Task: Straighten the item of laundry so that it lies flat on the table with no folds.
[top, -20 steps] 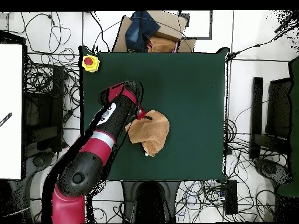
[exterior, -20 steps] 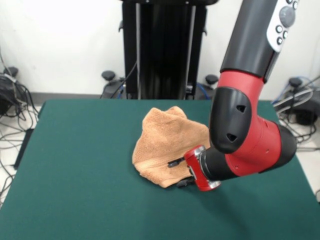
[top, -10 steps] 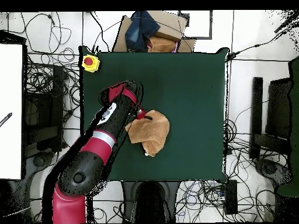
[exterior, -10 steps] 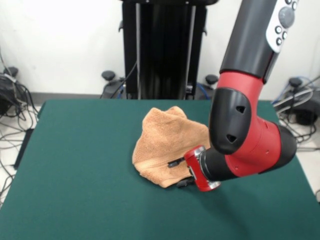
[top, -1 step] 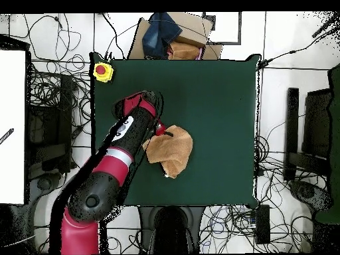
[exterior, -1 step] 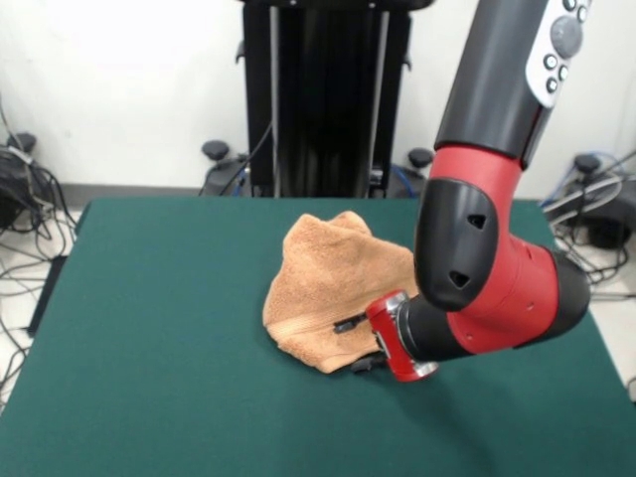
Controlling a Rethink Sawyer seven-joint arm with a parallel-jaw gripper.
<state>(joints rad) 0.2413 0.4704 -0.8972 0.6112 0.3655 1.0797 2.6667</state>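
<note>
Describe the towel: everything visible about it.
The towel is peach-orange terry cloth, bunched into a rumpled, folded heap rather than lying flat. A woven band runs along its near edge. It rests on the green table, near the middle. The claw meets its near edge, one finger above the cloth and one below.

Peach-orange towel point(exterior, -1 step: 333, 288) on dark green table point(exterior, -1 step: 159, 338); red and black arm point(exterior, -1 step: 487, 278).
</note>
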